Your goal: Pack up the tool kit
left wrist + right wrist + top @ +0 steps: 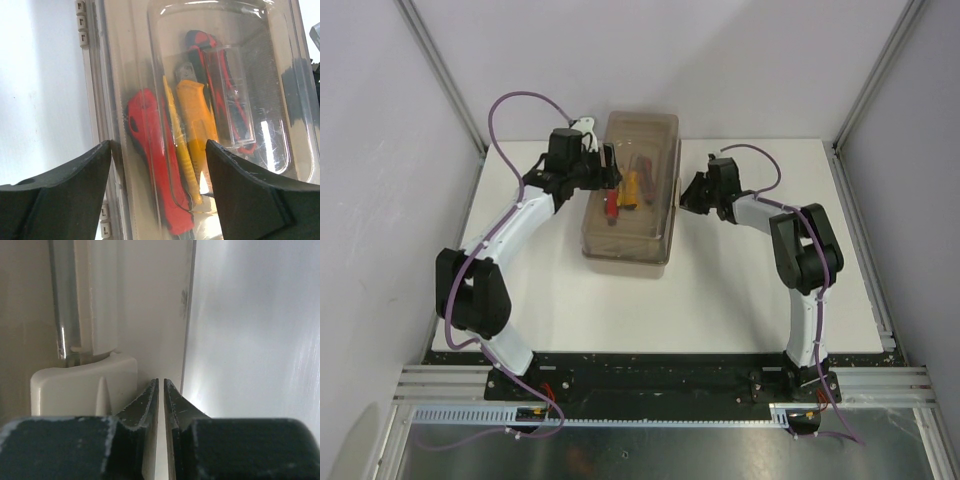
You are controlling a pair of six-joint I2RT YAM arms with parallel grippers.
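- Clearly parted, the left gripper (pixel 158 150) points down at the tool kit (pixel 630 190), its two black fingers (pixel 60 192) spread wide and clamped on nothing.
- Between those fingers, the wrist view shows the smoky clear lid (pixel 125 75) shut. Through it lie a red-handled tool (pixel 152 165), a yellow-handled tool (pixel 197 117) just beside it, and a pair of red-and-black handles (pixel 220 85) further along.
- From above, this gripper sits over the kit's left long side, toward the far end. Whether it touches the lid cannot be told.
- Behind it, the left arm (pixel 505 235) reaches diagonally up and right from an elbow set out to the left of its base. A purple cable (pixel 515 105) loops above the wrist.
- The right gripper (pixel 161 390) has its fingertips (pixel 147 397) together, with only a thin slit between them and nothing held.
- Those tips are just beside a beige latch (pixel 82 387) on the kit's beige wall. Contact cannot be judged.
- The right arm (pixel 805 250) rises from its base, bends at a raised elbow and turns left toward the kit's right long side.
- The kit lies on the white table (pixel 740 290) between the two grippers, its long axis running away from the bases.
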